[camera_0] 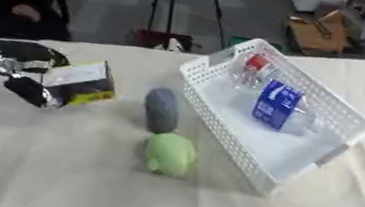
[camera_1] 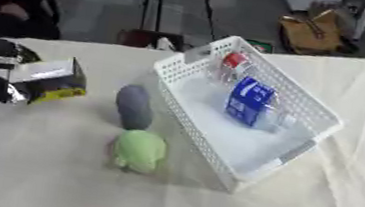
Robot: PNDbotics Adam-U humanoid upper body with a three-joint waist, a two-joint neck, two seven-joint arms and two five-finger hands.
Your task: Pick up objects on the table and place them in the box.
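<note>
**Cream cloth, two items waiting beside the basket, a box in the left hand**

Cream-coloured cloth (camera_0: 61,180) is covering the whole table, lying in soft wrinkles toward the right edge. Nearest the camera, a pale green soft object (camera_0: 170,155) is sitting on the cloth, just left of the basket's near corner. Directly behind it and almost touching, a grey oval object (camera_0: 161,110) is standing upright, also just beside the basket's long left wall.

Right of these two, a white perforated plastic basket (camera_0: 218,125) is resting at an angle across the table, its near end pointing toward the lower right. Inside it, a clear bottle with a blue label and another with a red label are lying on their sides, the blue-labelled one's cap toward the right.

Further left, a small box with a white top and a yellow and dark side (camera_0: 80,82) is held above the cloth, well apart from the basket. The left hand (camera_0: 27,89) is reaching in from the left edge, black with silver parts, its dark fingers holding the box at its left side. The right hand is showing in neither view.

Beyond the table's far edge, a grey floor is showing, with a brown bag (camera_0: 319,32) standing on it.
</note>
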